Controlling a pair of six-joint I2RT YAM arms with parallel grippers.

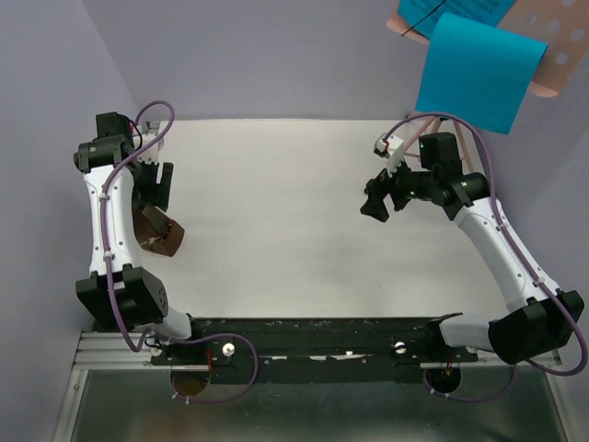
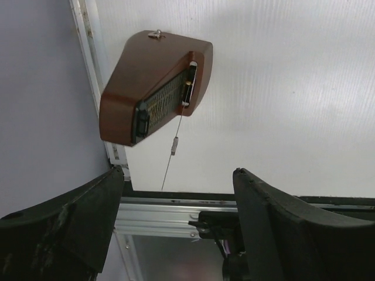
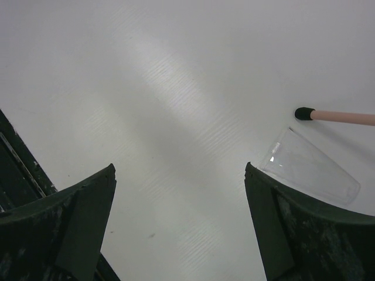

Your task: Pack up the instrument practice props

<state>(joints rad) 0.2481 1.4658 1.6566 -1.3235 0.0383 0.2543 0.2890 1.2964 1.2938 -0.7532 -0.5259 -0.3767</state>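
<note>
Two grippers: left gripper and right gripper are held spread, empty.
Nearer arm: left.
Metronome: laid sideways, long axis slanted, ahead-left of left jaws.

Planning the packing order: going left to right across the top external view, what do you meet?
Dark-brown metronome block → right gripper → blue paper sheet. Left gripper and pink stand overlap these, so they are left out.
</note>
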